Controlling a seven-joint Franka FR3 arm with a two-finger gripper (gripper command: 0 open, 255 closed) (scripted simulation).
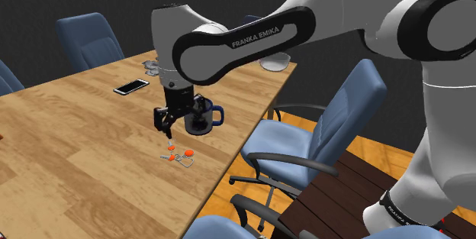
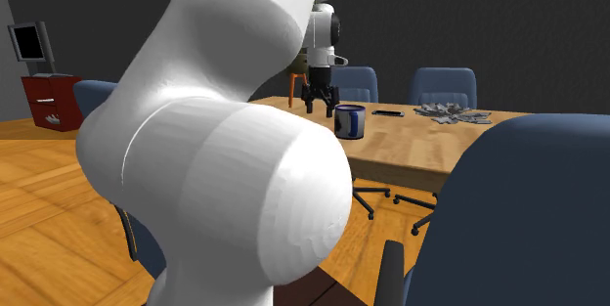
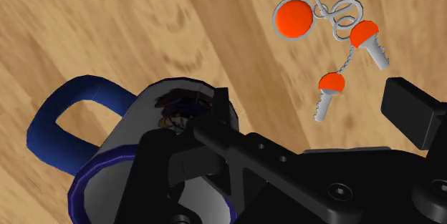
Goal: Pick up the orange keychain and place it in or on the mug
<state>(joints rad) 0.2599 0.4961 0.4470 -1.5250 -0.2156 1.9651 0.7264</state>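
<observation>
Orange keychain [image 1: 177, 154], shoulder view: a small bunch of orange-capped silver keys on wire rings, lying flat on the light wooden table [image 1: 76, 153] near its edge, not held.
All-black two-finger gripper [image 1: 164, 128], shoulder view: pointing down above the table, near the keychain.
Dark blue mug with a loop handle [image 1: 203, 117], shoulder view: upright on the table, just beside the gripper on the shoulder view's right (a black phone [image 1: 131, 86] lies well apart, farther along the tabletop).
Second exterior view: the gripper [image 2: 318, 107] hangs over the table [image 2: 420, 153] close to the mug [image 2: 349, 121]; the white arm [image 2: 215, 157] bulks large in front.
Gripper [image 3: 315, 108], wrist view: fingers apart, clasping nothing.
Keychain [image 3: 294, 18], wrist view: on the wood grain beyond the fingertips — one small key reaches in between the two fingers, untouched.
Mug [image 3: 41, 131], wrist view: beside one finger, its handle turned away from the keychain.
</observation>
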